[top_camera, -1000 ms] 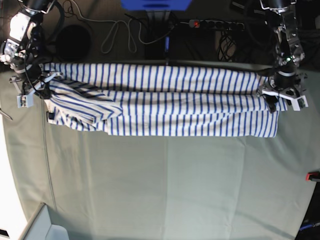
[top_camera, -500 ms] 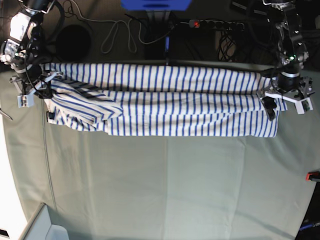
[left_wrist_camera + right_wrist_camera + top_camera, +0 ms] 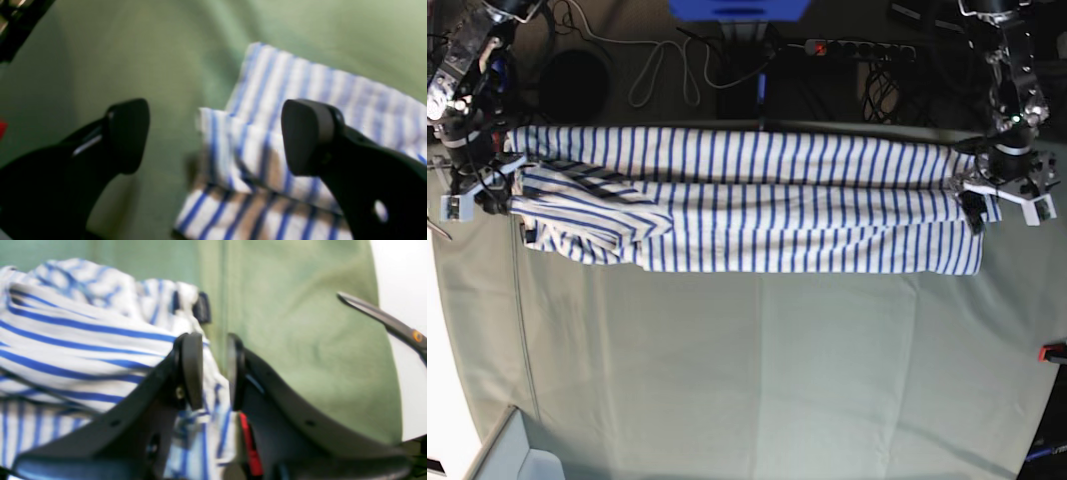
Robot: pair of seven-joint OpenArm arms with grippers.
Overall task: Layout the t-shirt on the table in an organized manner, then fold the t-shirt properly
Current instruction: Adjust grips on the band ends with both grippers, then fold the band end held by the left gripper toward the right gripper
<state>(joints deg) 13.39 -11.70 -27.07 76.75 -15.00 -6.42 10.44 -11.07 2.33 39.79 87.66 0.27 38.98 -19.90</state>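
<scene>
While the soft white blue-striped cloth t-shirt (image 3: 747, 200) lies folded into a long band across the far part of the pale grey-green cloth-covered bench (image 3: 757, 370), the left end effector (image 3: 213, 136) gapes wide over 1 end; the right end effector (image 3: 215, 370), slightly parted, straddles the other end's edge.

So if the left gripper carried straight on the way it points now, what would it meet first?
Most likely the t-shirt: the left gripper stands open, and the folded striped edge lies between its fingers ahead. Depth is unclear; the table lies just beside that edge.
</scene>
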